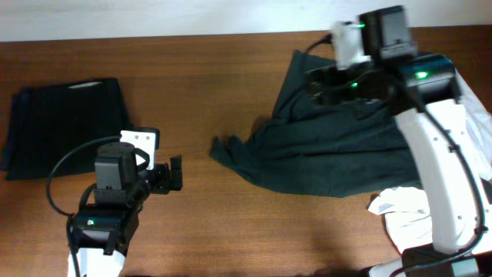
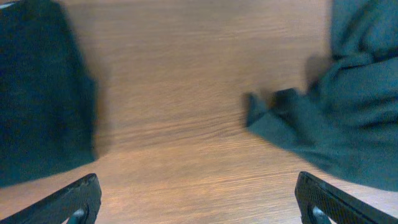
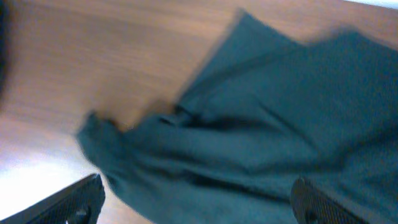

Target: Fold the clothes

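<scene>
Overhead: crumpled black T-shirt [image 1: 323,154] lies right of centre on the table [image 1: 231,69], its right edge hidden under the right arm [image 1: 430,154]. Both the right gripper [image 1: 314,85] above it and the left gripper [image 1: 174,174], well apart, gape wide, holding nothing; wrist views are blurred.

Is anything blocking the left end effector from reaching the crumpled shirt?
Nothing visible. Only bare wooden table lies between the left end effector and the crumpled dark shirt. The folded dark garment sits away on the other side.
</scene>
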Controlling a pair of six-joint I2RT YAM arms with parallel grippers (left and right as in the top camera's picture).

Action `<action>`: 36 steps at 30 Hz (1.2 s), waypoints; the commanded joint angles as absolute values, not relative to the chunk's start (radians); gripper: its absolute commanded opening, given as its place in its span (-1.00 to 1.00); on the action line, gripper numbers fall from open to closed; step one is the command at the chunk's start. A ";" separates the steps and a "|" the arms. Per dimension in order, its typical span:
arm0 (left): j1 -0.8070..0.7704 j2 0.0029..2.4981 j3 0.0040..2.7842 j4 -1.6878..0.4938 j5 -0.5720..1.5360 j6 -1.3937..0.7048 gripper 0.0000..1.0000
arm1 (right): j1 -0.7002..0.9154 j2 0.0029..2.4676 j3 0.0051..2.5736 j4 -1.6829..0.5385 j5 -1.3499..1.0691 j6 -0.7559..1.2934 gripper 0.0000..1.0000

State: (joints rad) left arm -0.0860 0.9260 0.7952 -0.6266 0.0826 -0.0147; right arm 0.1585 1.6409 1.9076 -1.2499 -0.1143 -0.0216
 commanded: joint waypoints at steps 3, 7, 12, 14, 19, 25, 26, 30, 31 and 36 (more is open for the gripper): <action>-0.092 1.008 0.814 -0.550 0.420 -0.096 0.98 | -0.012 1.621 1.923 -1.406 -0.040 0.016 0.97; -0.131 1.183 0.814 -0.550 0.479 -0.187 0.98 | -0.099 1.621 1.923 -1.447 -0.041 0.017 0.97; -0.286 1.465 0.814 -0.453 0.483 -0.270 0.98 | -0.108 1.622 1.923 -1.452 -0.044 0.017 0.97; -0.364 1.594 0.814 -0.352 0.483 -0.353 0.98 | -0.108 1.622 1.923 -1.460 -0.044 0.017 0.97; -0.498 1.807 0.814 -0.041 0.482 -0.490 -0.16 | -0.108 1.622 1.923 -1.467 -0.044 0.017 0.98; -0.356 1.732 0.892 -0.099 0.289 -0.466 -0.99 | -0.108 1.622 1.923 -1.468 -0.039 0.016 0.97; -0.266 1.674 0.952 -0.183 0.243 -0.437 -0.99 | -0.109 1.623 1.923 -1.466 -0.039 0.016 0.97; -0.007 1.599 1.227 -0.242 0.108 -0.342 -0.99 | -0.113 1.623 1.923 -1.467 -0.040 0.016 0.97; 0.029 1.607 1.276 -0.221 0.095 -0.342 -0.99 | -0.114 1.623 1.923 -1.467 -0.040 0.017 0.98; 0.063 1.659 1.298 -0.390 0.155 -0.342 0.98 | -0.114 1.623 1.923 -1.468 -0.040 0.016 0.97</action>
